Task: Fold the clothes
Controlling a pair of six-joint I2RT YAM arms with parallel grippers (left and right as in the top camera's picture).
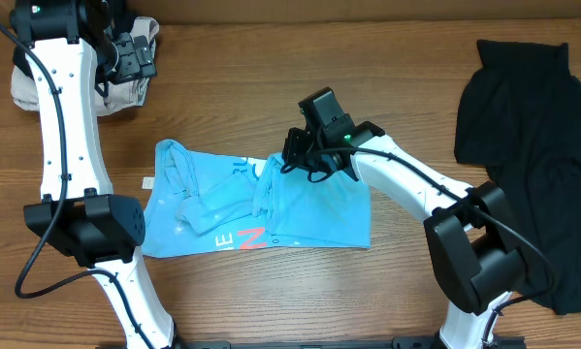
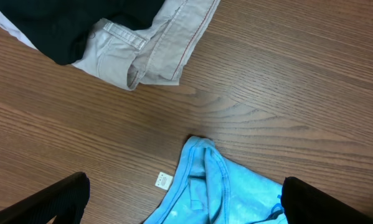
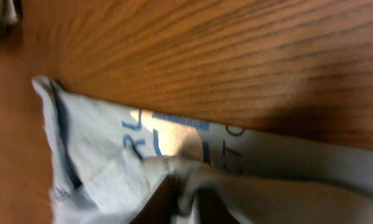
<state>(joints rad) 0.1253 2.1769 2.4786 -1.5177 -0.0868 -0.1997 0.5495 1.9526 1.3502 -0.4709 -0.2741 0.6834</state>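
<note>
Overhead, the far left corner of the table (image 1: 271,58) holds a crumpled beige garment (image 1: 125,92). The left gripper (image 1: 135,56) hangs over it with its fingers spread wide and nothing between them. The left wrist view shows that beige garment (image 2: 149,50) lying partly under a piece of dark cloth (image 2: 61,25), apart from the shirt's corner.

Next to the right, in the middle of the table, lies the light-blue T-shirt (image 1: 319,208). It is partly folded, its left side bunched into ridges, with red-and-white lettering (image 1: 254,238) along the near edge. A small white tag (image 1: 147,181) sits on the wood just beside its left edge.

The right gripper (image 1: 292,155) is down on the shirt's far edge, near the middle. In the blurred right wrist view its fingers (image 3: 162,202) stand close together, pinching a raised fold of the shirt's pale inner side.

At the far right a black garment (image 1: 532,126) lies spread out, well apart from the T-shirt.
</note>
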